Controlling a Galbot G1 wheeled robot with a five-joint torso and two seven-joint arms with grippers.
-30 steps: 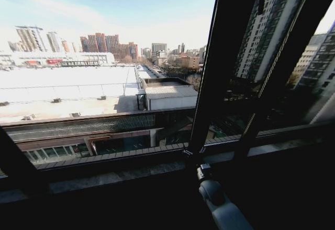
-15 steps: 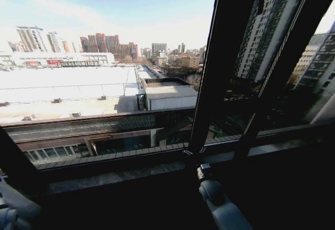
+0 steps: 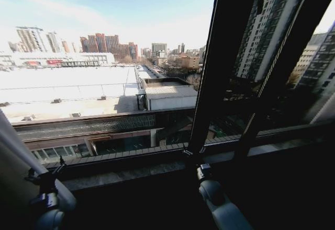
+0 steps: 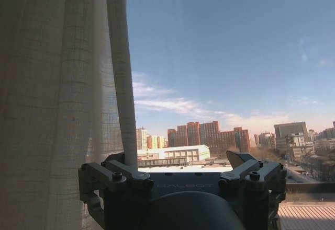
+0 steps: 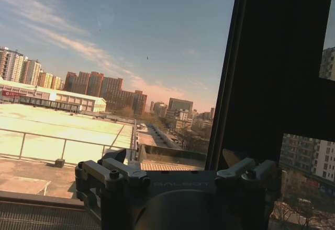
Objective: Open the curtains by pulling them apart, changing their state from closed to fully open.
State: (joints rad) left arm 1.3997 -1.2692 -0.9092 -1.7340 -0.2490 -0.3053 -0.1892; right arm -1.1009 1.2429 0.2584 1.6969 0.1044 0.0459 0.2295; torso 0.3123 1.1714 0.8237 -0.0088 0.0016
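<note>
A sheer white curtain [image 4: 57,94] hangs bunched at the window's left side, and one rolled pleat [image 4: 123,83] runs down to my left gripper's finger [image 4: 112,171]. My left gripper [image 4: 178,164] is open, with sky between its fingers. In the head view the curtain [image 3: 10,157] shows at the left edge, and the left gripper [image 3: 46,171] sits right beside it. My right gripper [image 5: 178,162] is open and empty in front of the black window frame [image 5: 282,57]. From the head it shows low in the middle [image 3: 201,171], by the sill.
A thick black frame post [image 3: 220,68] and a slanted bar [image 3: 282,68] divide the glass. The dark sill [image 3: 131,175] runs across below. City roofs and towers lie outside the pane.
My left arm has moved into the lower left of the head view, and the curtain's edge now shows there beside it. The right arm has not moved.
</note>
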